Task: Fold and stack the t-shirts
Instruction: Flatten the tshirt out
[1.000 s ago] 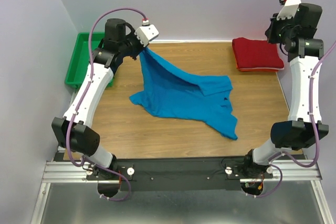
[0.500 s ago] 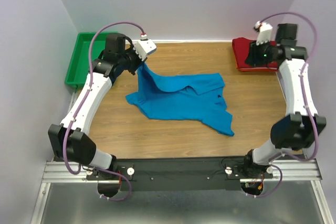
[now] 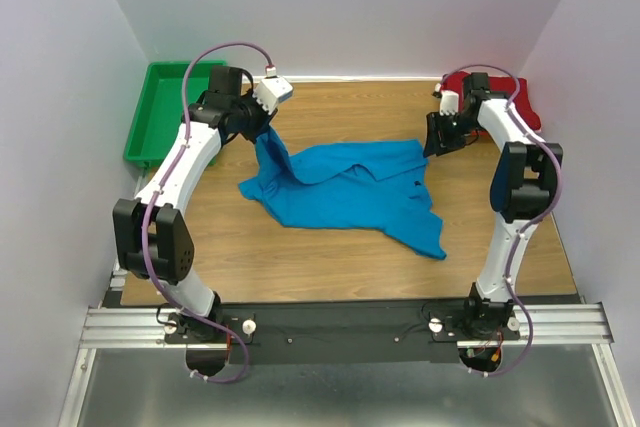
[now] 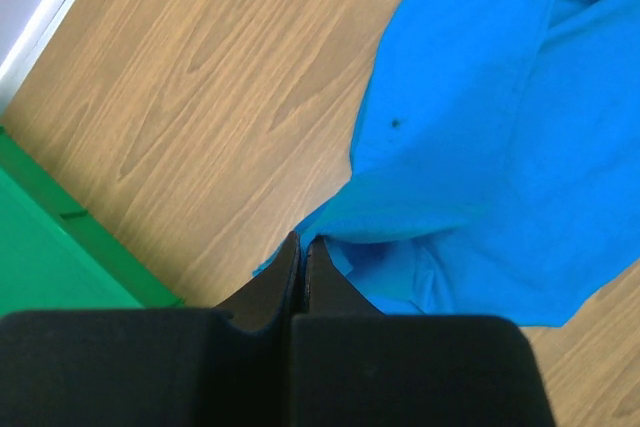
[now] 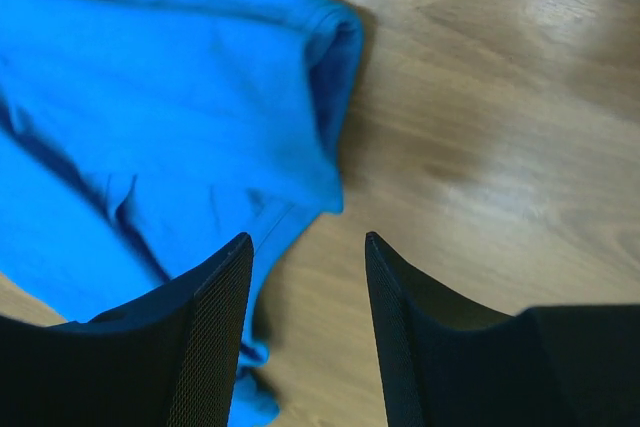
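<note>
Along the near edge of the wooden table (image 3: pixel 300 257) the boards lie bare in front of the arm bases. At mid-table the blue t-shirt (image 3: pixel 345 192) is spread loosely, creased and unfolded, one point trailing toward the near right. The left gripper (image 3: pixel 262 132) has its fingers pressed together on the shirt's far-left corner; the left wrist view shows them pinching the cloth edge (image 4: pixel 300 267) well above the wood. The right gripper (image 3: pixel 437 137) hangs over the shirt's far-right edge with its jaws parted and nothing between them (image 5: pixel 307 242); a rolled hem of blue cloth (image 5: pixel 180 117) lies just below and to one side. At the far right corner the dark red t-shirt (image 3: pixel 530 109) is partly hidden by the right arm. The green tray (image 3: pixel 140 132) sits at the far left.

Change over the last second: the left gripper has come down, so the cloth that hung in a raised tent now hangs lower, and the right arm has swung from above the red shirt to the blue one. Judged stage: spreading nearly done, second corner not yet taken, fold and stack still ahead.
</note>
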